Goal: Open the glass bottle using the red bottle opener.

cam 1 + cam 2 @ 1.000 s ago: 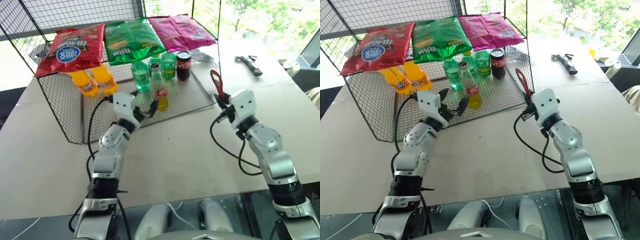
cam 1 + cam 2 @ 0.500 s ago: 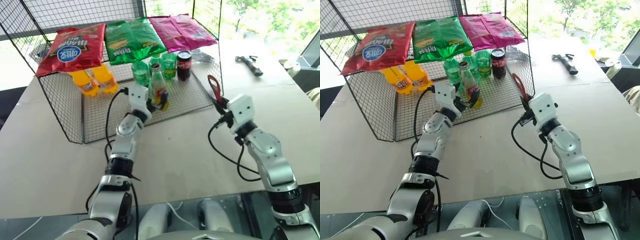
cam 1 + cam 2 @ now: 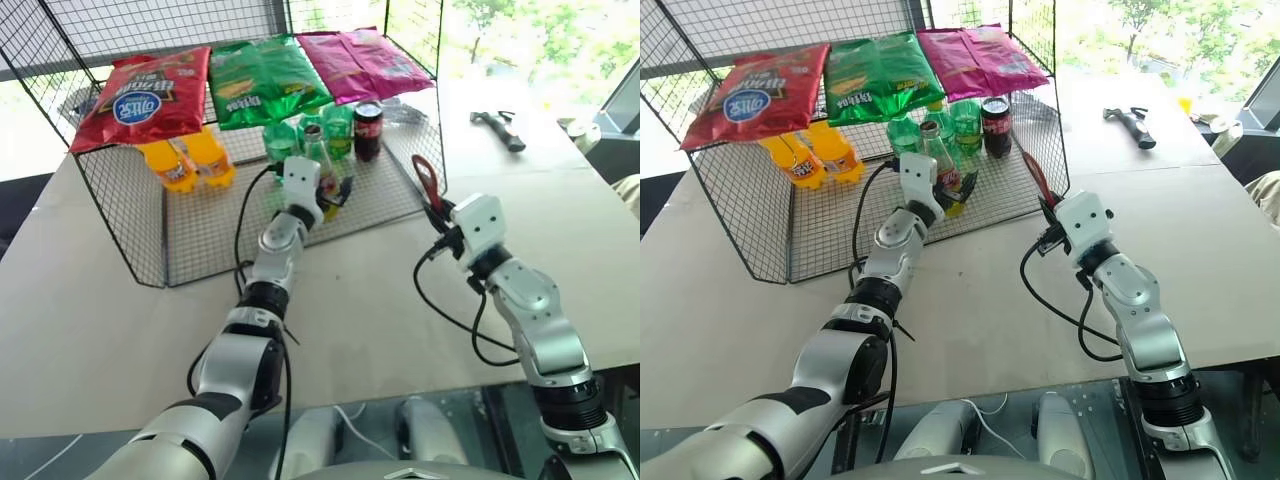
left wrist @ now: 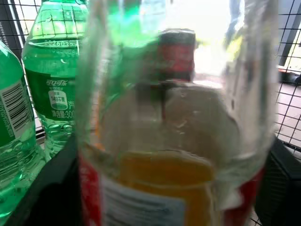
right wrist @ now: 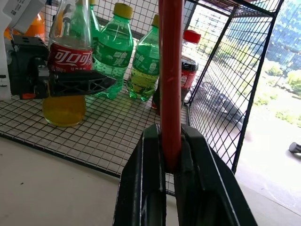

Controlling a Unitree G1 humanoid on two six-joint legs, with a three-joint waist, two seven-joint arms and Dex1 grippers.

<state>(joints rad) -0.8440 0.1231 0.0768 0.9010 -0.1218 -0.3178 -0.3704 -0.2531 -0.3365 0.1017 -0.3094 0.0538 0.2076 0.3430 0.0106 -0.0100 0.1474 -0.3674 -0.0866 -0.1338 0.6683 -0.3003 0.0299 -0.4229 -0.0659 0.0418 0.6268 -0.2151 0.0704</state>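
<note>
The right hand (image 3: 1044,203) is clamped on the opener (image 5: 170,75) near the rack's right edge, the left hand (image 3: 952,187) has its fingers apart around the bottle (image 3: 937,163) inside the rack (image 3: 760,240), not visibly gripping; the cap is still on.

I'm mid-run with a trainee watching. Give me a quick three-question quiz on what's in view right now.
1. True or false: the right gripper is shut on the red bottle opener.
2. What stands between the left gripper's fingers?
A. a green bottle
B. the glass bottle
C. the cola bottle
3. Fill in: away from the wire rack, on the table, lies a dark ____.

Key: 1 true; 2 B; 3 hammer.
</note>
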